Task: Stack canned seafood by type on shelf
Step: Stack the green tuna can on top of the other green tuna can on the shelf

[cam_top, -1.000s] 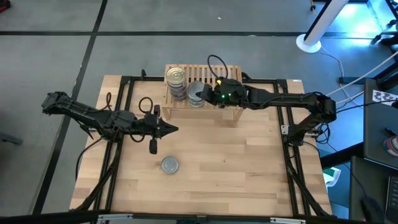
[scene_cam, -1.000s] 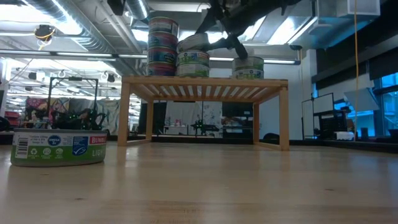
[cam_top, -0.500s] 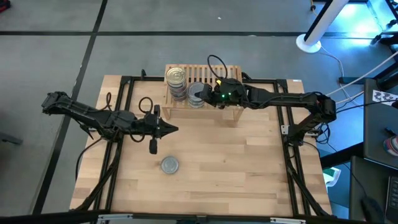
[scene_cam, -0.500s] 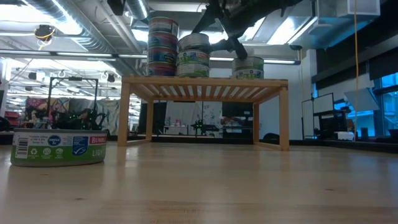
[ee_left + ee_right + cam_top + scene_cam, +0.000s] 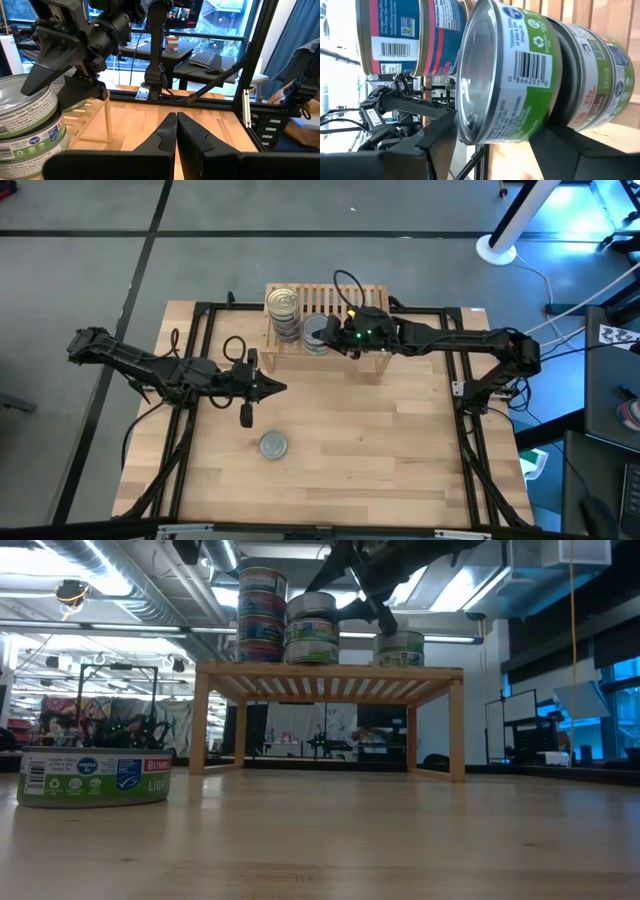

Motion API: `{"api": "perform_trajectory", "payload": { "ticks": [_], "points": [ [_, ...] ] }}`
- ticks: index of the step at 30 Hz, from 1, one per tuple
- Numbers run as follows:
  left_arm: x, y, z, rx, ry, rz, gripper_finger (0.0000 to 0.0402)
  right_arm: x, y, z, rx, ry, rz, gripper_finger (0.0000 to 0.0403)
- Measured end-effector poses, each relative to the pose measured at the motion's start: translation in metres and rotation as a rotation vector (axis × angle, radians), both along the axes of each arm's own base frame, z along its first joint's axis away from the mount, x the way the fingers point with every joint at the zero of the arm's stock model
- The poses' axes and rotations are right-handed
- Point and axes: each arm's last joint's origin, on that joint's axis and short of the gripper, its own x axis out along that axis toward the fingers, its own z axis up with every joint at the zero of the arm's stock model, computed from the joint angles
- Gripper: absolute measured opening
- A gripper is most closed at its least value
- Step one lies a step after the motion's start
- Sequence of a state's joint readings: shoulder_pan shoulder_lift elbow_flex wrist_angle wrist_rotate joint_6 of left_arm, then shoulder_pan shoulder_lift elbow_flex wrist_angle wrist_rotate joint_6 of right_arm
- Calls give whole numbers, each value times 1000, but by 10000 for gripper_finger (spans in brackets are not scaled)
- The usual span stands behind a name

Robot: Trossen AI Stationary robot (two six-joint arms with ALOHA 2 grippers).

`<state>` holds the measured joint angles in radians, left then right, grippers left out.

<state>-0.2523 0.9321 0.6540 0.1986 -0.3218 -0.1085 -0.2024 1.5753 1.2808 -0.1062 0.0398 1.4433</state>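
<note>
Right wrist view puts us right at the release: the right gripper (image 5: 492,145) has its dark fingers spread on either side of the green-labelled tin (image 5: 512,75), which sits on two more green tins (image 5: 592,80) on the shelf (image 5: 365,350). The fingers look apart from the tin's wall, so we judge it set down and no longer gripped, though contact on the far side is hidden.

To finish well, we would back the fingers straight out along the tin's sides without brushing them (smooth metal rims slide easily on each other), and only then lift clear of the blue-and-red stack (image 5: 262,615) just beside it. In the low view the green stack of three looks squarely aligned; a stack of two green tins (image 5: 399,648) stands apart on the slats.

One more tin (image 5: 273,445) waits on the table (image 5: 400,450), its silver lid up. The left gripper (image 5: 278,388) hangs over the table near it, fingers pressed together, holding nothing.

The tins are short, round, hard-walled, with glossy paper labels and raised rims; the shelf is pale wood, slatted on top, so a tin needs to bridge several slats.
</note>
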Motion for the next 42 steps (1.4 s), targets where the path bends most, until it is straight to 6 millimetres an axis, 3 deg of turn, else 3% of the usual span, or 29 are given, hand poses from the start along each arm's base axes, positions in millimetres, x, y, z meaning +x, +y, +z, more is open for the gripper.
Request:
{"api": "perform_trajectory", "payload": {
  "ticks": [13,42],
  "points": [
    [0,0,0,0,0,0,8,-2,-10,0,24,-7,-32,237],
    [0,0,0,0,0,-3,8,-10,-10,5,8,22,1,237]
  ]
}}
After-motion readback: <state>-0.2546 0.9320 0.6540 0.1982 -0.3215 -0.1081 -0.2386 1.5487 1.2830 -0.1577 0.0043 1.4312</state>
